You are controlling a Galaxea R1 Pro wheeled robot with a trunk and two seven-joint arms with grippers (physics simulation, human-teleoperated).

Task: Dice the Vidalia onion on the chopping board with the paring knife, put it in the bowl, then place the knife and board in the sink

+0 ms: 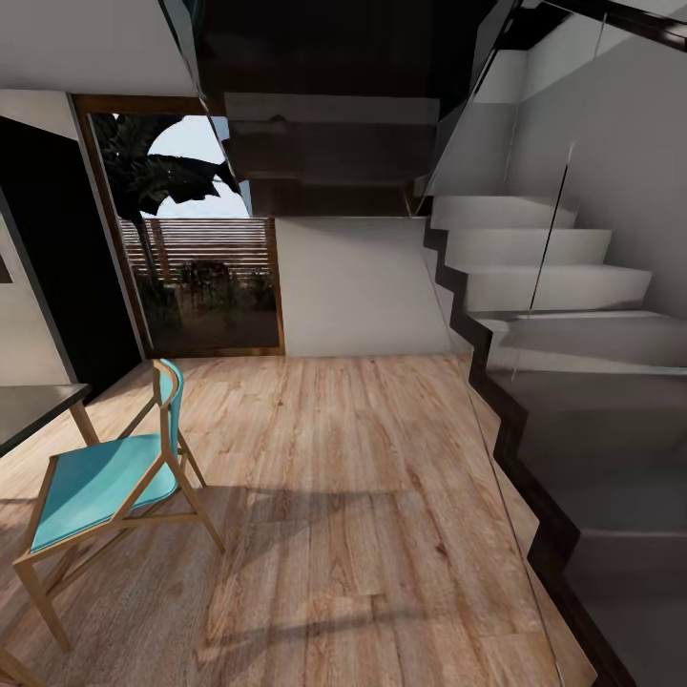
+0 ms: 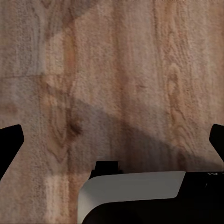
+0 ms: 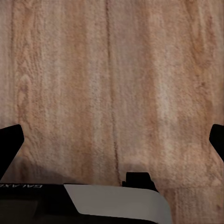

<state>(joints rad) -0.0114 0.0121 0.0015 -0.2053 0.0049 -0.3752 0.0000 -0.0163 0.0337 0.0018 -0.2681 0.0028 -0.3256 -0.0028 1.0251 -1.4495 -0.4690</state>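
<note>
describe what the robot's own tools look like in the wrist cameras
Each tool shows two black fingers at the picture's edges, left and right, above a wood floor. The bodies are black with a pale grey-white curved panel. The right one carries pale lettering, seen upside down.

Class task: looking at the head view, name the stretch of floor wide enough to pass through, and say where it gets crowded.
The wooden floor lies bare between the turquoise chair and the staircase, back to the white wall. Crowded at left: chair beside the dark table.
</note>
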